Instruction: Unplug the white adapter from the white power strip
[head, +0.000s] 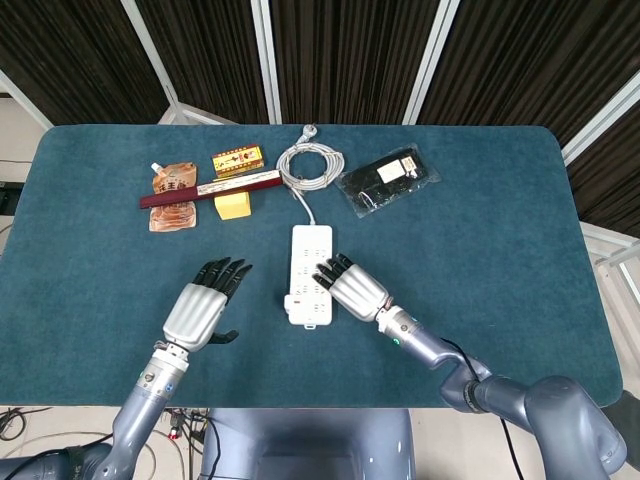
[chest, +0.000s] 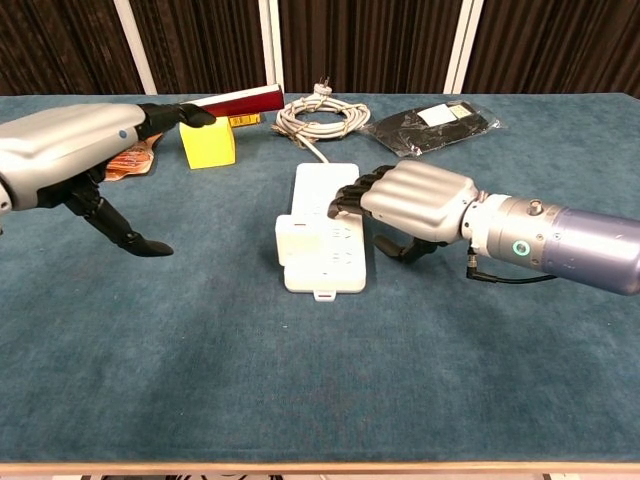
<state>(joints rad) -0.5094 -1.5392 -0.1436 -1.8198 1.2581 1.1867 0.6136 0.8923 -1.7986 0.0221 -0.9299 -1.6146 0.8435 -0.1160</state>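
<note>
The white power strip (head: 311, 262) (chest: 327, 205) lies lengthwise at mid-table. The white adapter (head: 296, 302) (chest: 298, 238) is plugged in at its near left end. My right hand (head: 352, 286) (chest: 415, 198) rests its dark fingertips on the strip's right side, just beyond the adapter, with the thumb curled beside the strip's right edge. My left hand (head: 203, 306) (chest: 68, 153) hovers open left of the strip, fingers stretched forward and thumb pointing down at the cloth. It touches nothing.
The strip's coiled white cable (head: 311, 165) lies behind it. A yellow block (head: 234, 206), a long dark red box (head: 212, 188), an orange pouch (head: 172, 196) and a small patterned box (head: 237, 160) sit at the back left. A black bag (head: 388, 180) is at the back right.
</note>
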